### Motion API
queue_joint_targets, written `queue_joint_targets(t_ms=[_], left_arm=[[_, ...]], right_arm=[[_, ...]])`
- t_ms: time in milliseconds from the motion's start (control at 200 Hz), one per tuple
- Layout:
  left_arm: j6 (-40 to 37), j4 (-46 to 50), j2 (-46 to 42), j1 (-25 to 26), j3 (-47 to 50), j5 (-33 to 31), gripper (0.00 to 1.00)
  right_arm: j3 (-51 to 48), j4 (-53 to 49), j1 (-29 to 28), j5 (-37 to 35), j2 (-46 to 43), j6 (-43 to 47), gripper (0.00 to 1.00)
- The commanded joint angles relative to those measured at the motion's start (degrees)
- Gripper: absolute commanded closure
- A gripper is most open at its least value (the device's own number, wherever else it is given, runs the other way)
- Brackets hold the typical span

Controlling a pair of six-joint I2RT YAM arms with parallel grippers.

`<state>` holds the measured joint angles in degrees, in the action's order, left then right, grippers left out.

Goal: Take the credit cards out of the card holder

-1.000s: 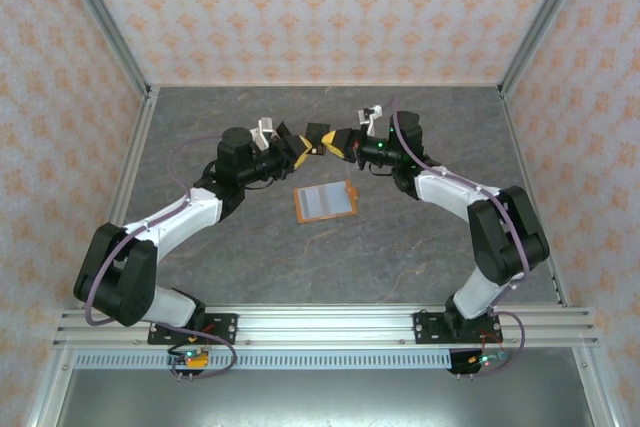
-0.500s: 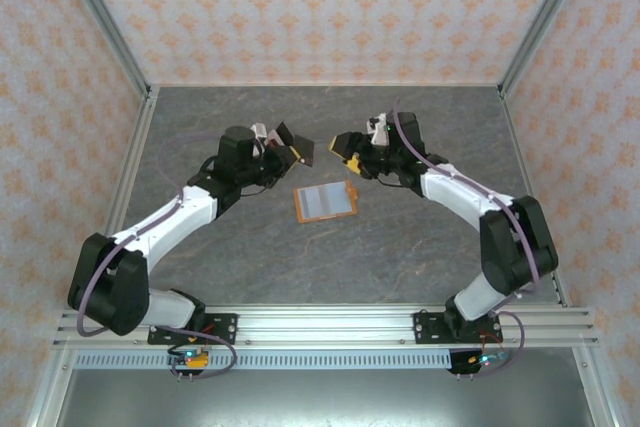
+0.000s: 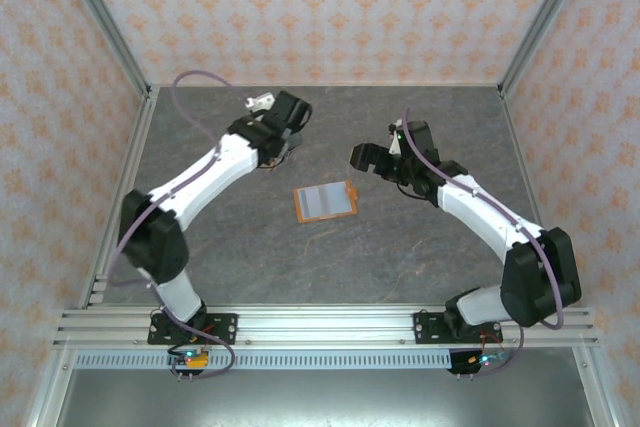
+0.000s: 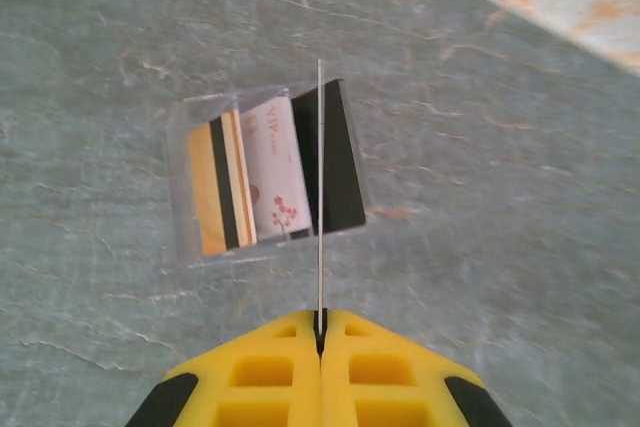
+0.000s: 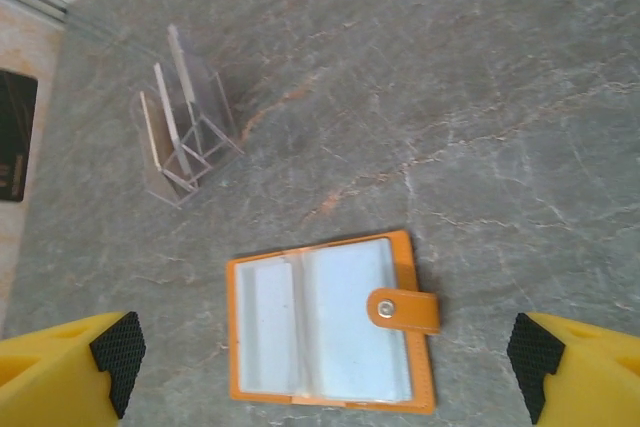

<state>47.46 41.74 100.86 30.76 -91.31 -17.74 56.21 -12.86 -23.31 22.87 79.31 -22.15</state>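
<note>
Card (image 4: 320,187), edge-on, pinched in our closed left tool (image 4: 320,325) above clear tray (image 4: 190,247). Holder (image 5: 405,309) open on tabletop (image 5: 480,97), below empty, wide-open right tool (image 3: 368,157). We judge deposit pending: lower, release.

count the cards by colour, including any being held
gold-brown striped card: 1
white card: 1
black card: 1
edge-on card in the left gripper, colour unclear: 1
total: 4
</note>
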Motion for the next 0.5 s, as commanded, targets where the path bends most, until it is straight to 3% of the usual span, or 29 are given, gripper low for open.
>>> queue_joint_targets(t_ms=[0, 270, 495], left_arm=[[0.8, 8.3, 5.2, 1.6, -6.3, -13.2, 1.00], [4.2, 11.1, 17.4, 1.9, -17.3, -16.9, 1.00], [5.1, 11.4, 23.3, 1.4, -22.0, -14.4, 1.00]], right_arm=[[-1.0, -1.7, 0.2, -3.4, -2.5, 2.7, 0.04], [-1.5, -1.9, 0.1, -3.8, -3.9, 3.7, 0.03], [-1.5, -2.1, 0.2, -3.3, -3.8, 3.8, 0.03]])
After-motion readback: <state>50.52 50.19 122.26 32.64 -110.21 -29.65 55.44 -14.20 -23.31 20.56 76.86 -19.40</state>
